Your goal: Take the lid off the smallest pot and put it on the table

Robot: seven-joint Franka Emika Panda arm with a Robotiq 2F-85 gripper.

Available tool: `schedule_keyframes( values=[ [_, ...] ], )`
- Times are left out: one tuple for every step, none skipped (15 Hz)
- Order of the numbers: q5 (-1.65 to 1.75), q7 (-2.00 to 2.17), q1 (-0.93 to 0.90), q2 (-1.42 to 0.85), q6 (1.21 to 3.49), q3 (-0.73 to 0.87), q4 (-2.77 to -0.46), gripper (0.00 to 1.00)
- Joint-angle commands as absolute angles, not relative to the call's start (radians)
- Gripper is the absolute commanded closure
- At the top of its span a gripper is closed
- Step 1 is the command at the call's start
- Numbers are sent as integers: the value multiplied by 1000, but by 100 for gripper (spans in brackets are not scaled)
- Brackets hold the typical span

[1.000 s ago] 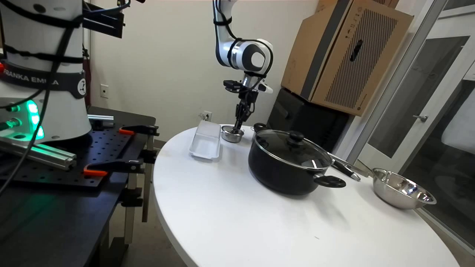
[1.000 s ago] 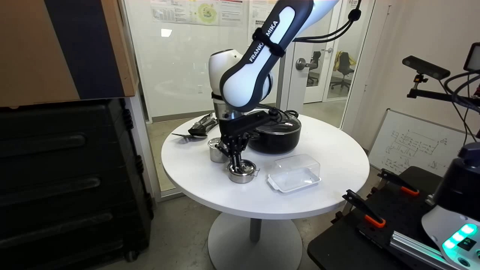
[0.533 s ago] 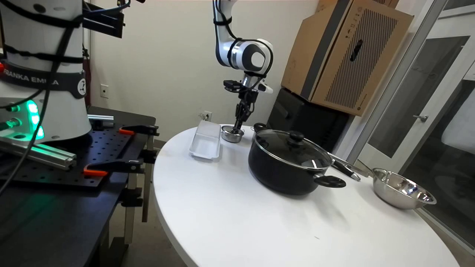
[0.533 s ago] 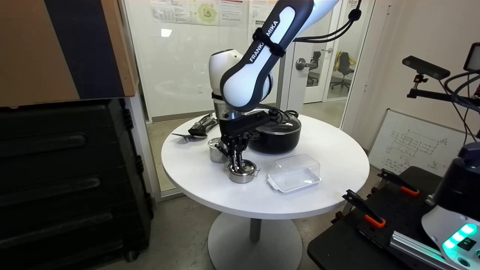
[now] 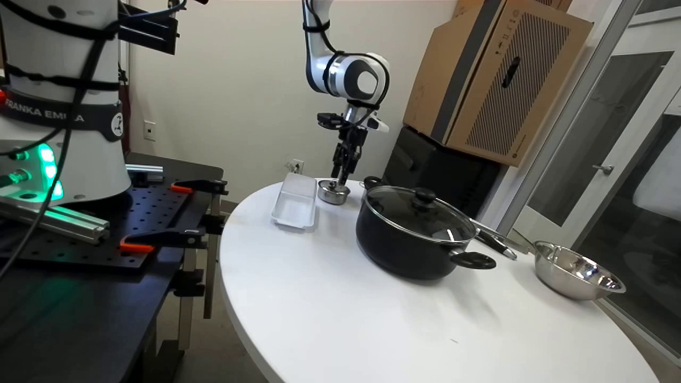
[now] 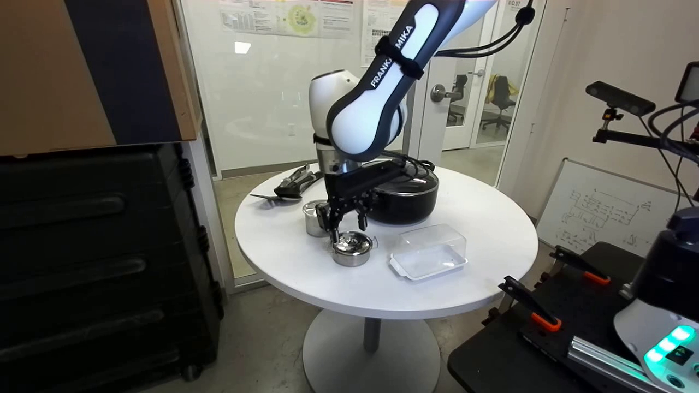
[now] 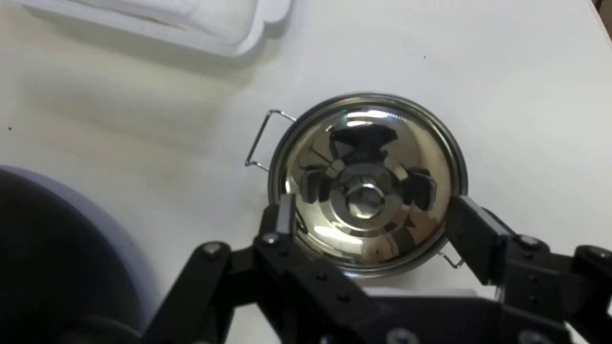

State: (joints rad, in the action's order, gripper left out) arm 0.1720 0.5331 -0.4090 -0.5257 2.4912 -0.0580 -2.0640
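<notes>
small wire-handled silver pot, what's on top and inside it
On the small wire-handled silver pot sits a round metal lid with a central knob. The lid covers the inside; contents cannot be seen.

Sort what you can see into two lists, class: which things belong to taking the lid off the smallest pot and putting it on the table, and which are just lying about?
For the job:
smallest pot
lid, on top of it
table
gripper, open

Just lying about:
big black pot
steel bowl
silver canister
white dish with clear cover
utensils
</notes>
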Motion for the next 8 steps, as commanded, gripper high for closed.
schedule_keyframes(
  values=[
    [158, 550, -416, -466, 2501, -56, -2123, 0],
    [158, 551, -415, -460, 2500, -57, -2129, 3],
    [158, 551, -414, -455, 2499, -58, -2134, 2],
    [158, 552, -414, -451, 2499, -59, -2140, 6],
    [160, 553, -414, -449, 2500, -59, -2144, 8],
    [159, 554, -413, -448, 2500, -59, -2148, 10],
    [160, 558, -413, -450, 2502, -59, -2152, 11],
    [159, 559, -412, -451, 2501, -59, -2155, 13]
  ],
)
